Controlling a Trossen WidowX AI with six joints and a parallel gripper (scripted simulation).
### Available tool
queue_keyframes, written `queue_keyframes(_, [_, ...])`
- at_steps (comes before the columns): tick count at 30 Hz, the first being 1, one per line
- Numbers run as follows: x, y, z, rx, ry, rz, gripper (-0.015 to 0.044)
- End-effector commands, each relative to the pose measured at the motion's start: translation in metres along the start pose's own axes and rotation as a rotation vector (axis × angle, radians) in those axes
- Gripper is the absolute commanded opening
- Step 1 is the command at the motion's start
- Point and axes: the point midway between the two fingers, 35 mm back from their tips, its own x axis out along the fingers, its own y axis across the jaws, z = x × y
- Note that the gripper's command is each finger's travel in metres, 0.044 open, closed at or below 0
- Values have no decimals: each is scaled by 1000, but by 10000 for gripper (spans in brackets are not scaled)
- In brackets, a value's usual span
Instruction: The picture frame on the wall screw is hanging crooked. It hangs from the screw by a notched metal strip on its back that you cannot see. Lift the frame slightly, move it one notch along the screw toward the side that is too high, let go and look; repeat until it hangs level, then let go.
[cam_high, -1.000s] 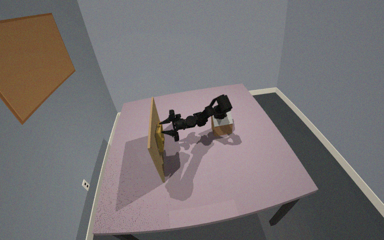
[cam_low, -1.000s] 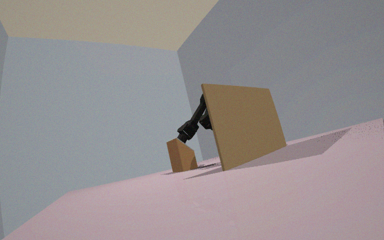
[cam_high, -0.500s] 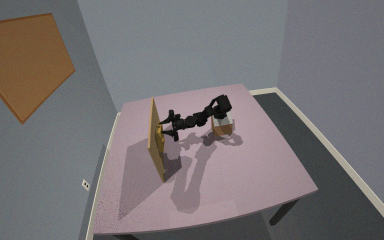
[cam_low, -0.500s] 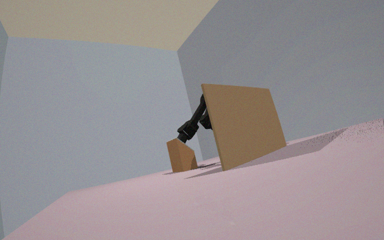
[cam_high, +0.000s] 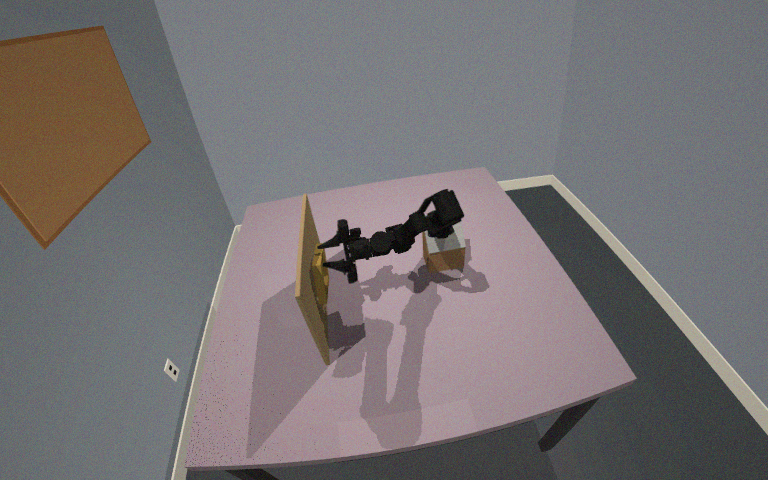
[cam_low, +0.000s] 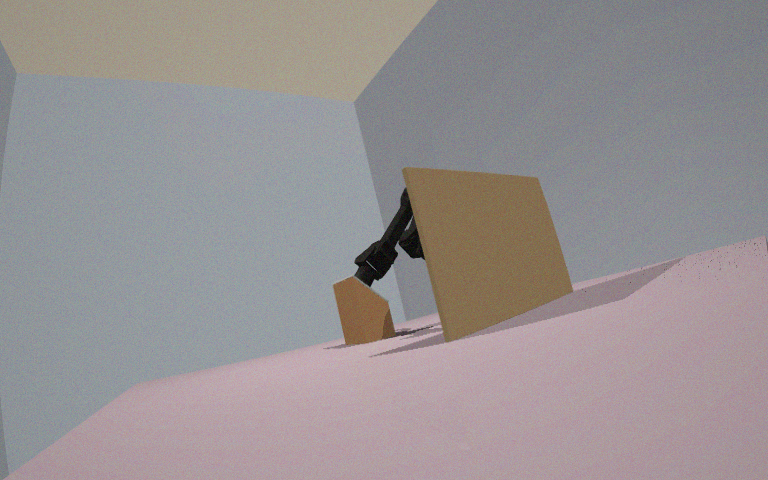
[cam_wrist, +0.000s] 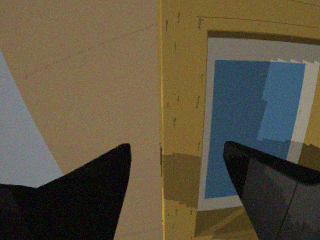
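Note:
The picture frame (cam_high: 320, 283) (cam_wrist: 182, 100) has a yellow wooden border around a blue picture with a pale mat. It hangs on the front of an upright tan board (cam_high: 304, 254) (cam_low: 492, 254) (cam_wrist: 100, 100). In the wrist view its left edge runs nearly upright and its top border slopes slightly down to the right; its true tilt is hard to judge. My gripper (cam_high: 321, 255) (cam_wrist: 178, 150) is open and empty, close to the frame. In the wrist view one finger is left of the frame's left edge, the other over the picture. The screw and notched strip are hidden.
The board stands on a pink table (cam_high: 481, 339) (cam_low: 283, 424). The arm's base sits on an orange-brown block (cam_high: 444, 261) (cam_low: 362, 316) behind the gripper. An orange panel (cam_high: 67, 124) and a socket (cam_high: 171, 369) are on the left wall. Shadows of the arm and board cross the table.

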Motion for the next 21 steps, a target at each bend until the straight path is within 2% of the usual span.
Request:
queue_keyframes(1, [1, -1, 0, -5, 2, -4, 260])
queue_keyframes(3, [1, -1, 0, -5, 2, -4, 260])
queue_keyframes(10, [1, -1, 0, -5, 2, -4, 76])
queue_keyframes(15, [1, -1, 0, -5, 2, -4, 43])
queue_keyframes(17, [1, -1, 0, -5, 2, -4, 0])
queue_keyframes(21, [1, -1, 0, -5, 2, -4, 0])
